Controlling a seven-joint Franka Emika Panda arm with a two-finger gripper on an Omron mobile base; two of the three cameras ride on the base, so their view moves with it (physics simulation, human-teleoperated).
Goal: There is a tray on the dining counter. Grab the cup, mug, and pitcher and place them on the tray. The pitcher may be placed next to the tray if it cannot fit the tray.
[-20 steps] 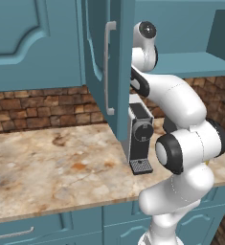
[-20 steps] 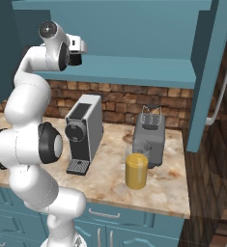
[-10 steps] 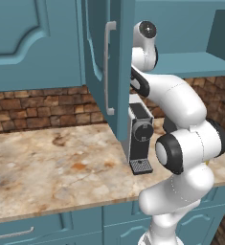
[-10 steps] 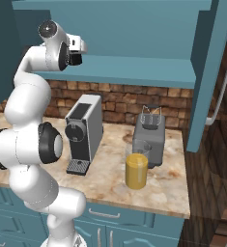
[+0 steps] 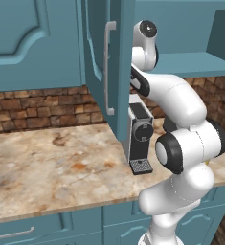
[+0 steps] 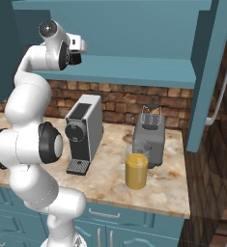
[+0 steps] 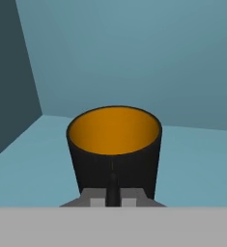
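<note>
On the cabinet shelf [image 7: 33, 159], closed fingers [image 7: 113, 190] pinch the mug [image 7: 114, 154] — orange inside, empty.

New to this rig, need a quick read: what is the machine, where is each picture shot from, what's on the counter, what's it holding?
It is a white robot arm on a driving base, in a rendered kitchen. Two pictures come from cameras on the base, behind the arm to its left and right. The third looks along the gripper from the hand.

On the stone counter stand a coffee machine, a grey toaster and a glass pitcher of orange-yellow liquid.

The arm reaches up into the open cupboard. In the hand view the gripper is shut on the near wall of a black mug with an orange inside, standing on the blue shelf.
</note>
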